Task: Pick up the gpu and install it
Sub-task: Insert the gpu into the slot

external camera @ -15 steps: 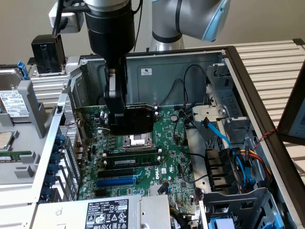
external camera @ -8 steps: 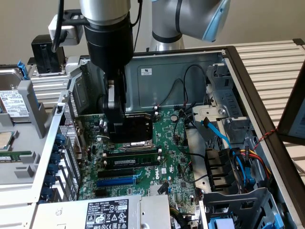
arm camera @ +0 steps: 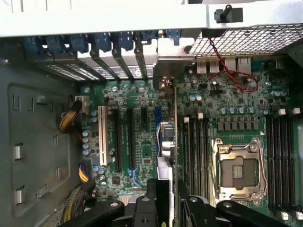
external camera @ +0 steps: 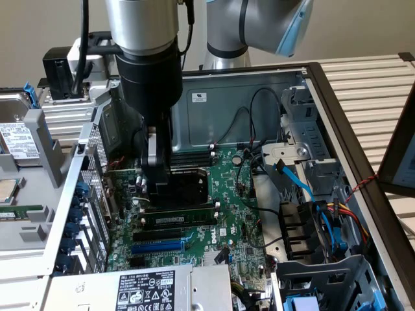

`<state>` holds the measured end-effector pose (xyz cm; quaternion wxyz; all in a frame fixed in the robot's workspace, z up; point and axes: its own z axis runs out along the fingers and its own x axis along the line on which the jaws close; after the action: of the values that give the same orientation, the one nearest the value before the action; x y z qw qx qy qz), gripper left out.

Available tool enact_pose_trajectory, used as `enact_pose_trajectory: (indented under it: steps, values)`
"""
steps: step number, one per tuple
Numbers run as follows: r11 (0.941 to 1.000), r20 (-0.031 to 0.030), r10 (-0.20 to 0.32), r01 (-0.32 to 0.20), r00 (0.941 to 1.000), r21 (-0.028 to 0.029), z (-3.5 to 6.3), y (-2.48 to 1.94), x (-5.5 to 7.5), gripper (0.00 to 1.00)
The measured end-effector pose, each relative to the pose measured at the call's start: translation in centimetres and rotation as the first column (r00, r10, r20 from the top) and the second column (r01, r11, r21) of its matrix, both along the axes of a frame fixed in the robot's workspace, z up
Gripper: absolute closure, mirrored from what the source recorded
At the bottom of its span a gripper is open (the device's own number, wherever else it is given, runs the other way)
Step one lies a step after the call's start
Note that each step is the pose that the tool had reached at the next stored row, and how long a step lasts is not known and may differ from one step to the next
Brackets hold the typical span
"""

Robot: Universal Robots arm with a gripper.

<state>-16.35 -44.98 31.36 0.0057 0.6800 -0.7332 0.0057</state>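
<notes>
Mid-frame, the black gripper (external camera: 154, 178) has its jaws clenched on the gpu (external camera: 187, 188), a small green card with a black plastic shroud, edge-down over the large green motherboard (external camera: 241, 201); seating seems in hand, needing a straight, square press.

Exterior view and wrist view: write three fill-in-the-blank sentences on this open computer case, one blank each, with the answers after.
1. The gripper is shut on the gpu, a small card with a black plastic shroud, close over the large flat ___ motherboard.
2. In the wrist view, the long plastic expansion slot farthest from the gpu is ___.
3. The flat data cable at the exterior view's right is ___.
Missing words: green; white; blue.
</notes>
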Motion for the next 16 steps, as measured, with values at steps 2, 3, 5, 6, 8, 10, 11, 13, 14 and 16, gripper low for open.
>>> enact_pose_trajectory:
  steps: [2,3,5,6,8,10,11,13,14,16]
  values:
    - [1.0,-0.0005,-0.001,0.001,1.0,-0.0002,-0.31,-0.09,0.0,0.73]
    - [1.0,-0.0007,-0.002,0.002,1.0,-0.0002,-0.48,-0.11,0.0,0.73]
    - [1.0,-0.0011,-0.002,0.002,1.0,-0.0003,-0.82,-0.15,0.0,0.73]
    - [1.0,-0.0012,-0.003,0.003,1.0,-0.0002,-1.0,-0.16,0.0,0.73]
    - [1.0,-0.0015,-0.004,0.004,1.0,-0.0002,-1.34,-0.2,-0.1,0.73]
    - [1.0,-0.0018,-0.005,0.005,1.0,-0.0001,-1.69,-0.24,-0.1,0.73]
    - [1.0,-0.0021,-0.005,0.005,1.0,-0.0002,-1.85,-0.27,-0.1,0.73]
    - [1.0,-0.0028,-0.006,0.006,1.0,-0.0003,-2.11,-0.34,-0.2,0.73]
    - [1.0,-0.0032,-0.006,0.006,1.0,-0.0004,-2.19,-0.39,-0.2,0.73]
    - [1.0,-0.0036,-0.007,0.007,1.0,-0.0004,-2.35,-0.44,-0.3,0.73]
